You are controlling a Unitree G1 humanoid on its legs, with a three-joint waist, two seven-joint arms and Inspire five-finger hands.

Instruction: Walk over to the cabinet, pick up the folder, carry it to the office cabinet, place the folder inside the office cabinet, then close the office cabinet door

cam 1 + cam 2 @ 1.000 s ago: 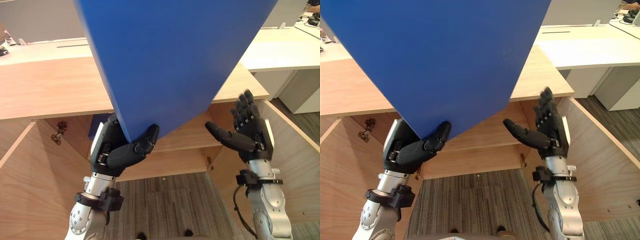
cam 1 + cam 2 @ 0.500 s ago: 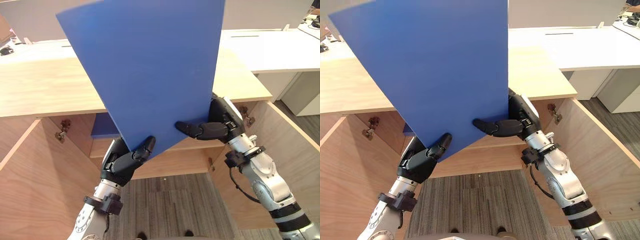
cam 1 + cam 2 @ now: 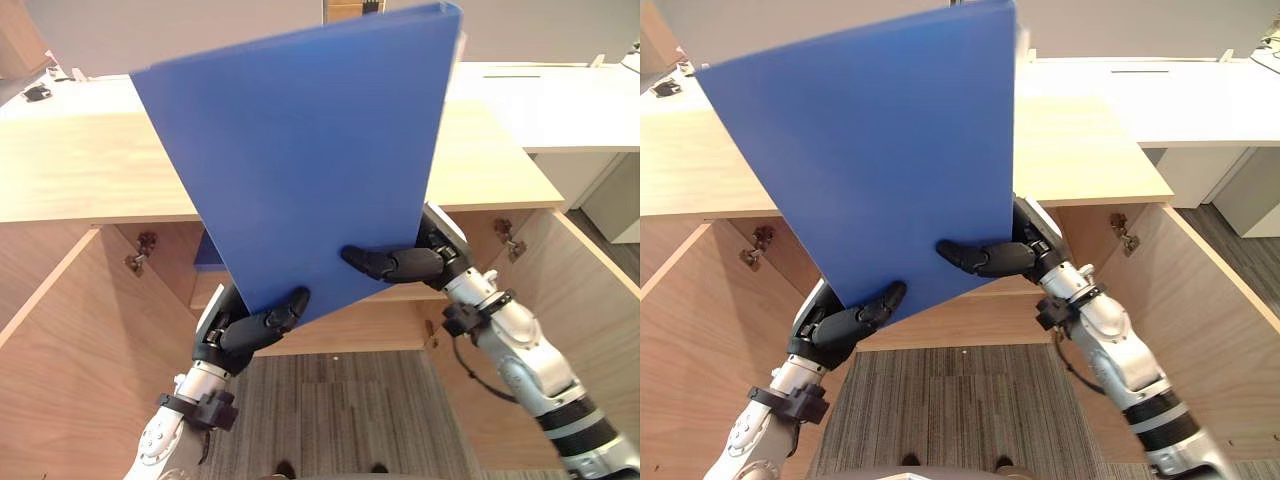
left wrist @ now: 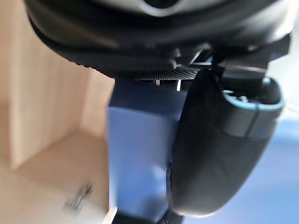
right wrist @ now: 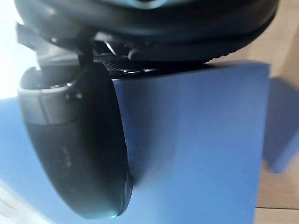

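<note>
A large blue folder [image 3: 300, 170] stands tilted in front of me, above the open wooden cabinet [image 3: 90, 170]. My left hand [image 3: 245, 325] pinches its lower left corner, thumb on the near face. My right hand [image 3: 410, 262] grips the lower right edge, its thumb lying flat across the near face and its fingers hidden behind. The left wrist view shows the left hand's thumb [image 4: 219, 149] against the blue folder [image 4: 135, 158]. In the right wrist view the right hand's thumb [image 5: 74, 140] presses on the folder [image 5: 201, 140].
Both cabinet doors hang open, the left door [image 3: 70, 380] and the right door [image 3: 590, 320] flanking me. A second blue folder [image 3: 205, 252] lies flat inside on the shelf [image 3: 350, 325]. White desks [image 3: 560, 100] stand behind to the right. Grey carpet [image 3: 330, 410] lies below.
My right hand has come in from the side and closed on the folder's lower right edge. The folder has swung more upright and away from the camera, and the view has shifted.
</note>
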